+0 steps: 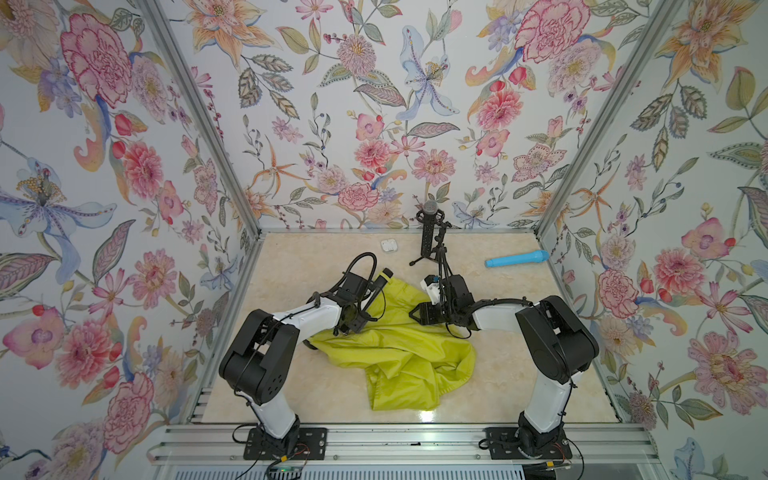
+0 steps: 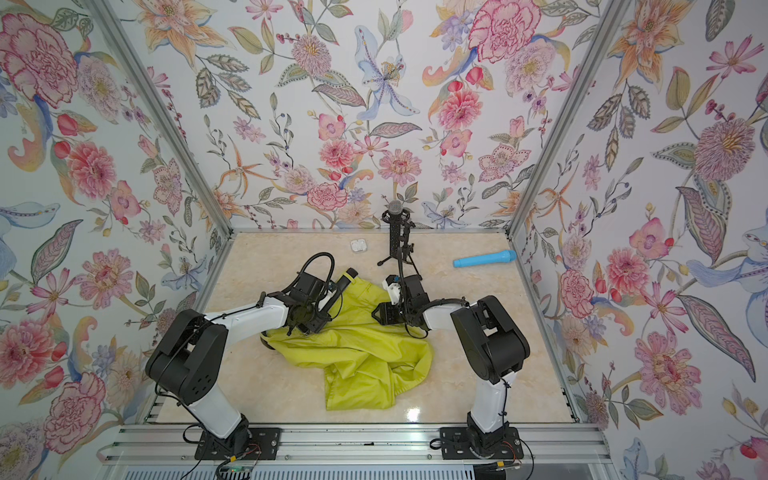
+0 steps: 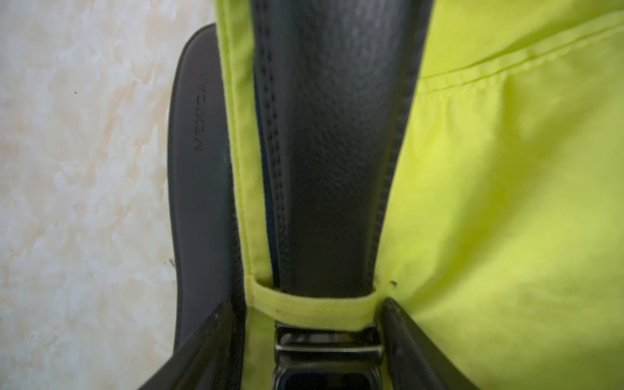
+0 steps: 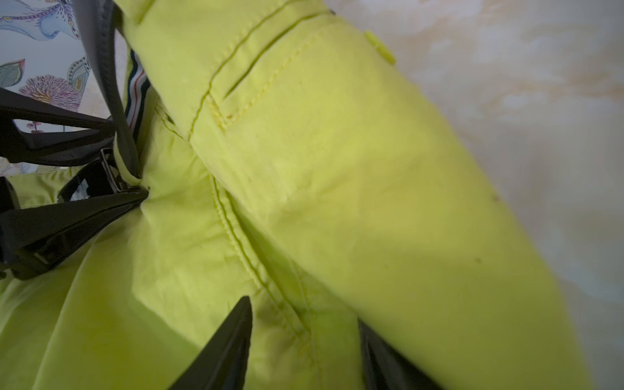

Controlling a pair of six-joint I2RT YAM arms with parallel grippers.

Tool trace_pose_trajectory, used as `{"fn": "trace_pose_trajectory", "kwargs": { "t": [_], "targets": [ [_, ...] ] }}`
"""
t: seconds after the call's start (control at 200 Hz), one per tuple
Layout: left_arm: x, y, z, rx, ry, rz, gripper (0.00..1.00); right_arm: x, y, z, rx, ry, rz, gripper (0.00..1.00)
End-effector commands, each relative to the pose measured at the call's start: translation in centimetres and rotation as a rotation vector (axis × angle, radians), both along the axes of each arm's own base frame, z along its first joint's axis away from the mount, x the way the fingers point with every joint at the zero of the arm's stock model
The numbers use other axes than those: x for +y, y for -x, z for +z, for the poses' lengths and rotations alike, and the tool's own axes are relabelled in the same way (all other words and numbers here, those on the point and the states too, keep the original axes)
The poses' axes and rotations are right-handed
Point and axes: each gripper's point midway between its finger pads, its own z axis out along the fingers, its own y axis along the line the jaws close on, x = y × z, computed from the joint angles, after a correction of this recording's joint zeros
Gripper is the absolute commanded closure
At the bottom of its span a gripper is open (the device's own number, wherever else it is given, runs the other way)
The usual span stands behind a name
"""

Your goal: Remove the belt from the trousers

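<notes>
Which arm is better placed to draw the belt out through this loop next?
Left, probably: the left gripper brackets the belt buckle at the belt loop, while the right gripper sits over plain trousers fabric.

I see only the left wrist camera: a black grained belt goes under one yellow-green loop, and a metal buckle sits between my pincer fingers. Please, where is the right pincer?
Observer: The right pincer is at the thin yellow-green fabric trousers, with a stitched seam between its fingers.
Operator: How does the rest of the trousers lie?
Observer: Crumpled in a heap. The legs bunch toward the aluminium front rail.
Operator: Is anything standing near the trousers?
Observer: Yes, a black microphone on a small tripod stands just beyond them, on the far side from the rail.
</notes>
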Motion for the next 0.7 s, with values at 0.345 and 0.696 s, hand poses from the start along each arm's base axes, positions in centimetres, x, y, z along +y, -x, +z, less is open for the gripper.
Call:
{"fn": "trace_pose_trajectory", "kwargs": {
  "t": [0.345, 0.696],
  "targets": [
    [2.1, 5.0, -0.7, 0.258, -0.027, -0.056, 0.72, -3.9, -0.8, 0.7, -0.025, 0.083, -0.105, 0.47],
    [-2.4, 0.3, 9.2, 0.030, 0.078, -0.158, 0.94, -1.7, 1.5, 12.9, -0.419, -0.005, 0.022, 0.35]
  ]
}}
